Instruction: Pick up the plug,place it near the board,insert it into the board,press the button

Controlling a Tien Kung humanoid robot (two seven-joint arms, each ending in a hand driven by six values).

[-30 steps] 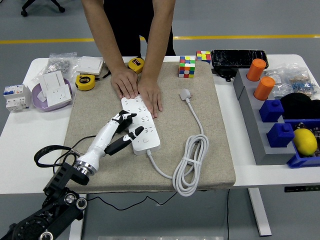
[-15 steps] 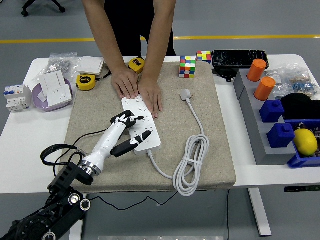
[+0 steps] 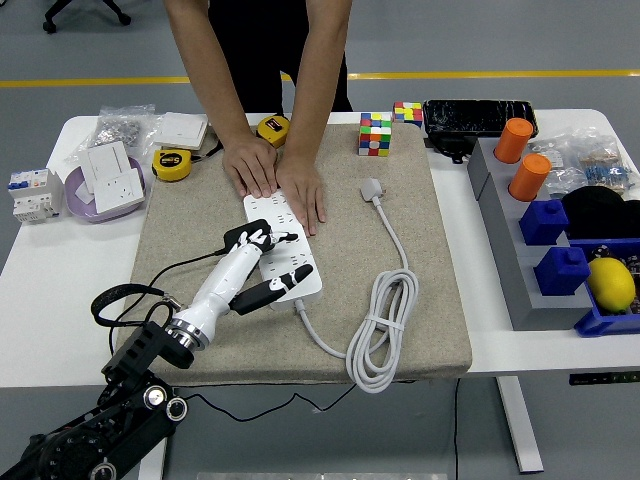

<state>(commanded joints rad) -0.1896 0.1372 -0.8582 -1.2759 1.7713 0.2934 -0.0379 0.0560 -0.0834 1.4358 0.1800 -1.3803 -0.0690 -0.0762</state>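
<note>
Since the earlier frames the robot's left hand (image 3: 252, 262) has moved right and farther over the white multi-socket power strip (image 3: 285, 250), and now lies across its near half. Its fingers (image 3: 262, 239) are a little curled on a black plug at the strip's left edge, while the black thumb (image 3: 274, 289) points right along the strip's near end. The right arm is out of view.

A person at the far side of the table presses both hands (image 3: 275, 178) flat on the far end of the power strip. The strip lies on a beige fabric mat (image 3: 190, 215) that covers the middle of the white table (image 3: 40, 270).

The white plug (image 3: 372, 188) lies unplugged on the mat, to the right of the strip and apart from it. Its white cable (image 3: 385, 325) runs toward the near edge, coils on the mat's near right part, and curves back to the strip's near end.

Two multicoloured puzzle cubes (image 3: 375, 132) stand at the mat's far edge, beyond the plug.
</note>
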